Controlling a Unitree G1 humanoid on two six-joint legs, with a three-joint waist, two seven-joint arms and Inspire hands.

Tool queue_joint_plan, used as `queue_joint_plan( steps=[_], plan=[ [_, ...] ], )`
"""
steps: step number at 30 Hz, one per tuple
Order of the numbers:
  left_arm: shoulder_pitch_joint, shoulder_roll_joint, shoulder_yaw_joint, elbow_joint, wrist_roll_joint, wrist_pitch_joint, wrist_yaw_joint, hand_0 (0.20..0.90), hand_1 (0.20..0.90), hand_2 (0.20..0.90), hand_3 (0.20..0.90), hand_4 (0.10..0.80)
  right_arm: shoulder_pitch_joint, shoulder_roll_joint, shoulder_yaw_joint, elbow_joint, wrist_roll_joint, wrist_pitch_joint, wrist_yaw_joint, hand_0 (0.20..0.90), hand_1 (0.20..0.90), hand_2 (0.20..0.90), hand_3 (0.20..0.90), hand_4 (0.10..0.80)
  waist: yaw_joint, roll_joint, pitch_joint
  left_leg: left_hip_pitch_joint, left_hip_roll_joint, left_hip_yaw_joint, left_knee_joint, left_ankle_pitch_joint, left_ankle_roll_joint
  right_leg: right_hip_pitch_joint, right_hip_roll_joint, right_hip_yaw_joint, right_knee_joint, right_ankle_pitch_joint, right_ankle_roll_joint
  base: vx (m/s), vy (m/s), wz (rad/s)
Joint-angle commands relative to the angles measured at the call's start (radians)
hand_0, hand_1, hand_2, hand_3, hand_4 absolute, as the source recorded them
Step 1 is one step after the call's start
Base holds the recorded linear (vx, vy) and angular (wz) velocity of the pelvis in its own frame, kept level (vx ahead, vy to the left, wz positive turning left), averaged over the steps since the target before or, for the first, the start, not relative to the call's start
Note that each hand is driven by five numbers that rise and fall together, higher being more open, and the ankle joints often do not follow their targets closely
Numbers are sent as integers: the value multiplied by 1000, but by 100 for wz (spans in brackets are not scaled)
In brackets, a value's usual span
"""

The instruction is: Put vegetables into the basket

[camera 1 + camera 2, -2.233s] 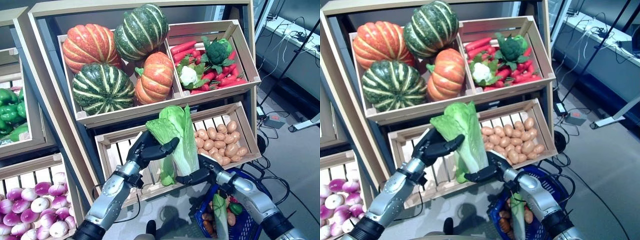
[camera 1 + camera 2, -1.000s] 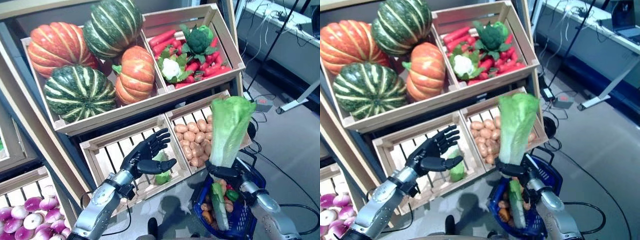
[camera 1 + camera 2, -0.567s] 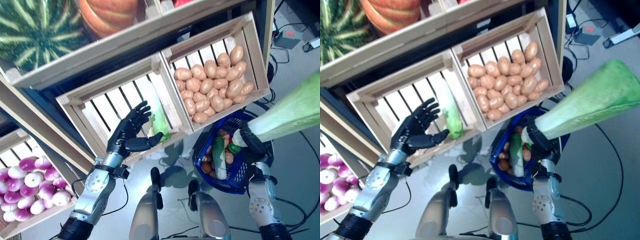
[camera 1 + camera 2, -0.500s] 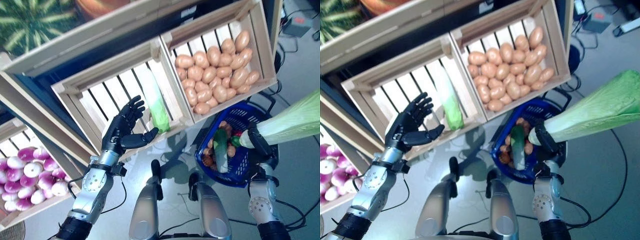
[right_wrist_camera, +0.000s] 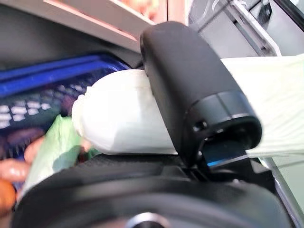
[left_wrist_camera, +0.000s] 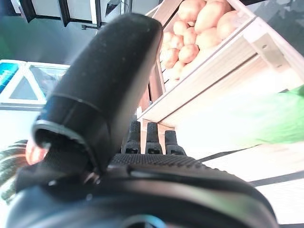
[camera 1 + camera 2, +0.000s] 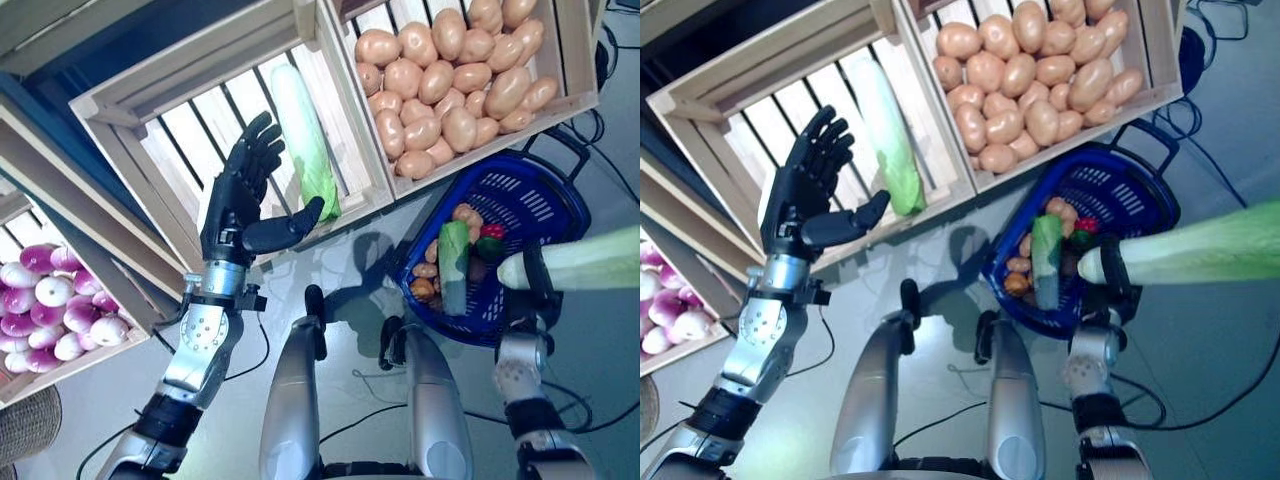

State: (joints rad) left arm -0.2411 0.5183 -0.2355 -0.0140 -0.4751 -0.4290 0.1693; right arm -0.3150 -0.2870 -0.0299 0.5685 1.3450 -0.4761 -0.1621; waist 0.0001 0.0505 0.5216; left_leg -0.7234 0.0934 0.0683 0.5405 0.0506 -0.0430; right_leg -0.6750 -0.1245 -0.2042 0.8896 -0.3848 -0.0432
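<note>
My right hand [image 7: 530, 285] is shut on the white base of a long pale green lettuce [image 7: 592, 262], held level, with its leaves pointing out to the right. The base hangs at the right rim of the blue basket [image 7: 535, 205] on the floor. In the right wrist view the thumb [image 5: 190, 95] curls over the lettuce base [image 5: 118, 121]. The basket holds another green lettuce [image 7: 455, 268], potatoes and a small pepper. My left hand [image 7: 238, 205] is open, with nothing in it, in front of the slatted crate [image 7: 190, 130] where one lettuce [image 7: 303, 150] lies.
A crate of potatoes [image 7: 450, 75] sits just behind the basket. Purple and white turnips [image 7: 50, 315] fill a crate at the far left. A wicker basket [image 7: 25, 430] shows at the lower left corner. Grey floor lies around the blue basket.
The camera has tilted down toward the floor. My right hand has lowered the lettuce from upright to level beside the basket. The left hand has opened by the slatted crate.
</note>
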Motion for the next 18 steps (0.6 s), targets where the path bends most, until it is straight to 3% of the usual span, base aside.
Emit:
queue_joint_plan(
  steps=[1,8,12,18],
  plan=[
    [-76,-7,2,-99,11,-109,2,900,900,900,900,800,-106,-80,-41,14,33,72,53,300,300,300,300,400,30,-27,-11,-38,-24,0,272,-277,48,-29,-19,30,-44,136,13,10,-40,15],
    [-125,0,-32,-76,-24,-54,-38,900,900,900,900,800,-209,-131,17,243,-52,330,108,300,300,300,300,400,72,-41,-30,-133,-45,-17,394,-311,59,-122,-39,15,66,135,11,35,-28,14],
    [-125,9,-38,-78,-35,-40,-51,900,900,900,900,800,-234,-142,33,342,-33,432,141,300,300,300,300,400,90,-46,-36,-155,-48,-22,402,-309,63,-142,-39,8,77,142,13,32,-32,7],
    [-119,20,-45,-70,-41,-42,-43,900,900,900,900,800,-258,-112,-3,458,67,483,103,300,300,300,300,400,106,-45,-42,-155,-56,-27,413,-316,67,-139,-36,0,80,148,17,57,-15,7]
  ],
)
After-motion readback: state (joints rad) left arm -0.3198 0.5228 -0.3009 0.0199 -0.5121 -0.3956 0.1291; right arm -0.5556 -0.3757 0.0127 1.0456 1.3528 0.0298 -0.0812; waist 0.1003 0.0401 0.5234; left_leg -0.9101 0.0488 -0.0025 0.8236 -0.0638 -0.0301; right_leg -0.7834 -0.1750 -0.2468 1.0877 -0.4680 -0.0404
